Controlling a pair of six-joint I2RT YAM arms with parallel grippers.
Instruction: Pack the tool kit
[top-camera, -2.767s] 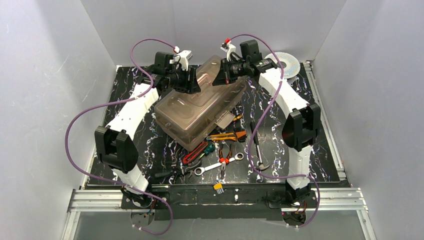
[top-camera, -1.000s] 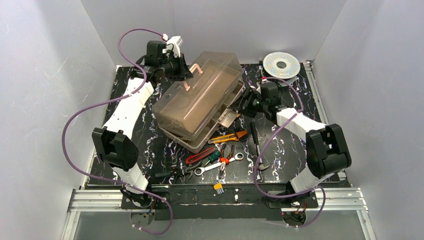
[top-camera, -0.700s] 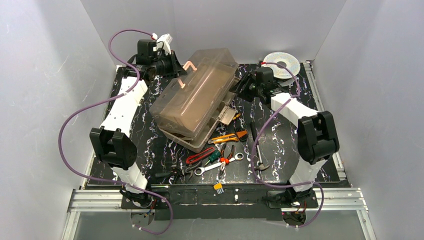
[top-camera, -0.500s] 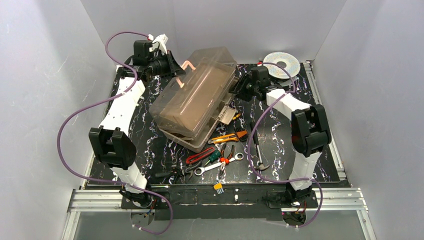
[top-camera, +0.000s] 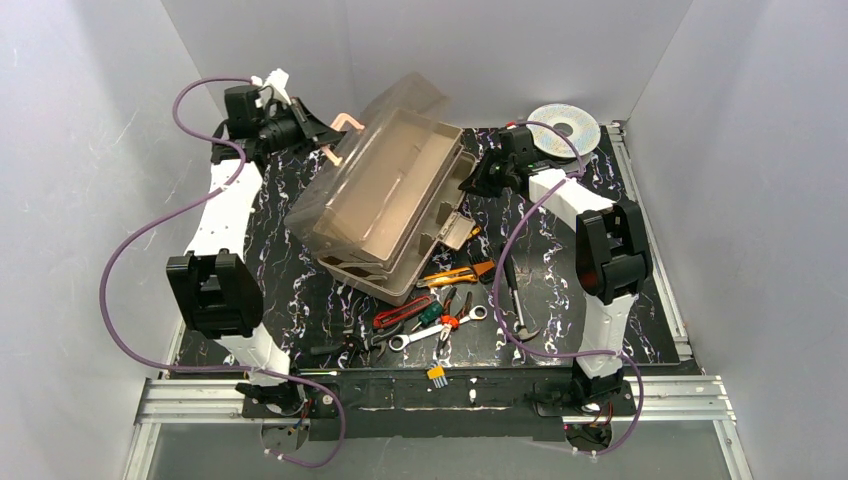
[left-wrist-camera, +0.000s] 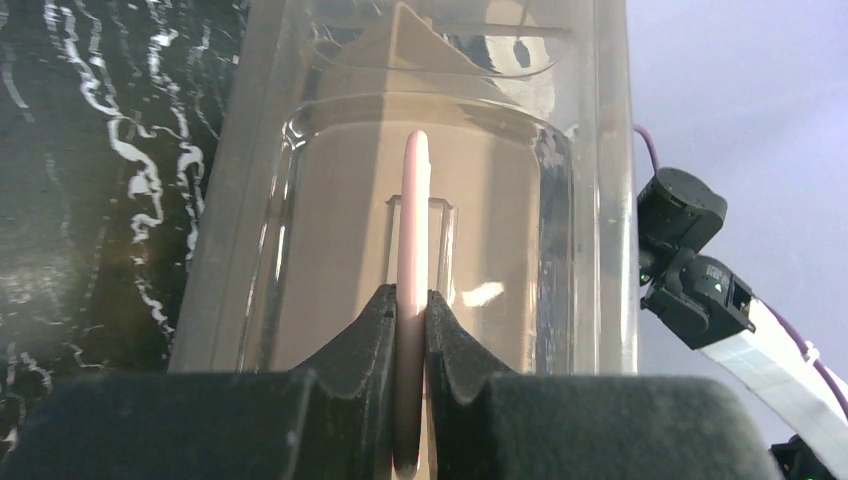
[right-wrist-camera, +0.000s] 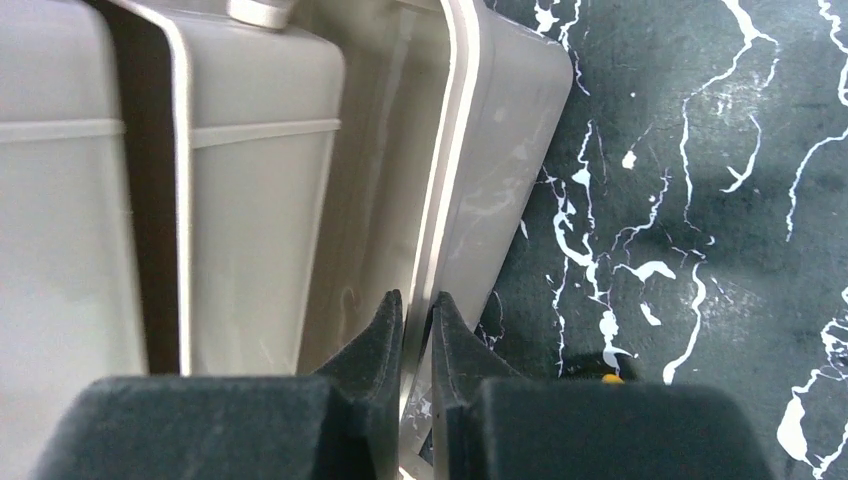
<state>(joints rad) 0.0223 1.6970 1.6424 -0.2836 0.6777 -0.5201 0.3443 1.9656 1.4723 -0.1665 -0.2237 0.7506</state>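
Top external view, starting from the arm bases: the loose hand tools lie in a cluster on the table (top-camera: 640, 260). There are the wrench (top-camera: 425, 333), the red pliers (top-camera: 398, 311), the hammer (top-camera: 517, 300) and, closest to the box, the yellow knife (top-camera: 455, 272).

Just behind them stands the toolbox (top-camera: 405, 190). Its long axis runs from near left to far right. The lid (top-camera: 335, 190) is tilted up toward the far left, so the mouth opens upward, on the side where the tools lie.

Farther back, the right gripper (right-wrist-camera: 417, 300) is pressed together on the thin rim at the far right end of the toolbox. At the far left, the left gripper (left-wrist-camera: 410, 310) pinches the pink handle (left-wrist-camera: 412, 220) of the lid and holds the lid raised.

Both grippers are well apart from the tools. I judge that the right one is nearer to them, because the knife and the hammer lie on its side. A tool would have to travel from near to far, over the near long wall.

The wire spool (top-camera: 563, 128) lies in the far right corner, apart from the box.
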